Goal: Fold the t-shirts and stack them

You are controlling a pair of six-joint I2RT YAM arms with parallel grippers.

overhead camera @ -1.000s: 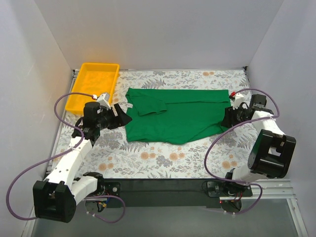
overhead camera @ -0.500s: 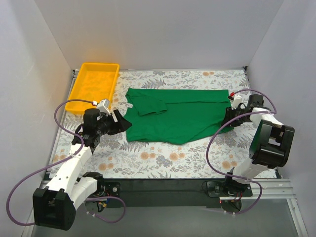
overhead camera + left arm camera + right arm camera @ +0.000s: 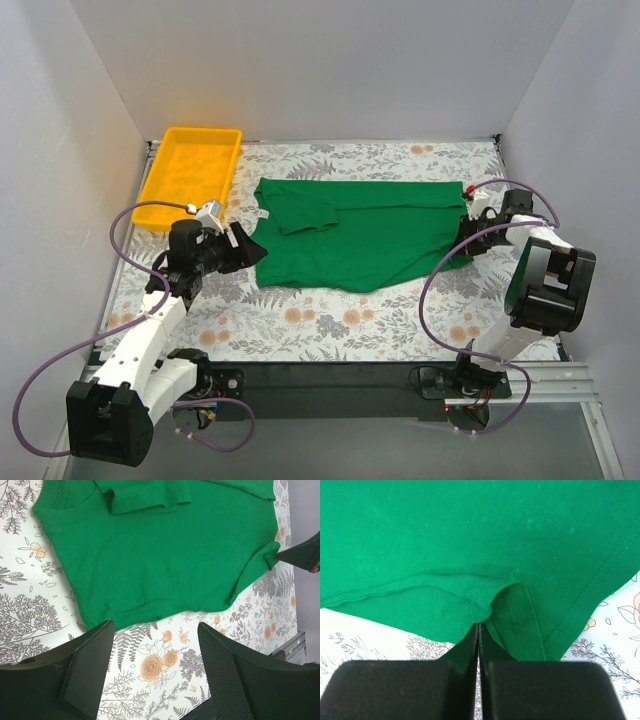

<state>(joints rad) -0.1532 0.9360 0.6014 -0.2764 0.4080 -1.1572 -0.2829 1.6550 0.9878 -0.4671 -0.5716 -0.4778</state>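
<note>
The green t-shirt lies partly folded on the floral table, its collar and small white label to the left and one sleeve turned in. My right gripper is at the shirt's right hem; in the right wrist view the right gripper is shut, with the t-shirt hem bunched at its tips. My left gripper sits just left of the collar. In the left wrist view the left gripper is open above bare tablecloth, the t-shirt beyond its fingers.
A yellow tray stands at the back left corner. White walls close in the table on the left, back and right. Purple cables loop from both arms. The right gripper's dark tip shows in the left wrist view.
The right gripper has closed on the shirt's right hem and moved slightly down. The left arm moved a little toward the near side, then stayed still with its jaws open.
</note>
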